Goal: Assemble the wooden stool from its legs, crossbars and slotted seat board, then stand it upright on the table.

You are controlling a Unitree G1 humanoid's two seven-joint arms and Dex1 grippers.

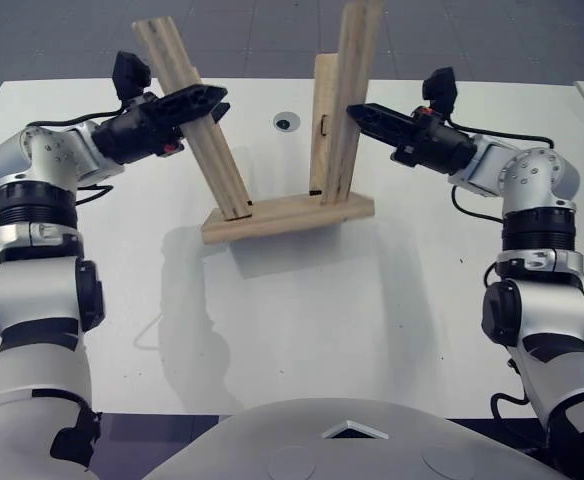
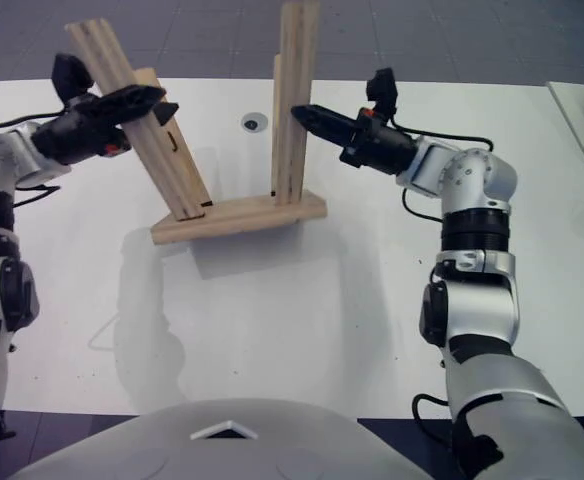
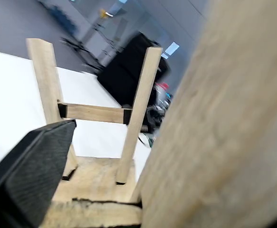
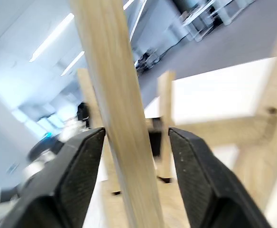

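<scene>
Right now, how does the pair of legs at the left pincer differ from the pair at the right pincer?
The left legs lean outward, to the robot's left; the right legs stand almost upright. The left legs rise from the left end of the seat board, the right legs from its right end. Both pairs point up from the board, and each has a pincer at it: the left pincer and the right pincer.

bright even overhead light, soft shadows on white table [image 1: 372, 330], ceiling strip lights [image 4: 53, 34] glaring
</scene>
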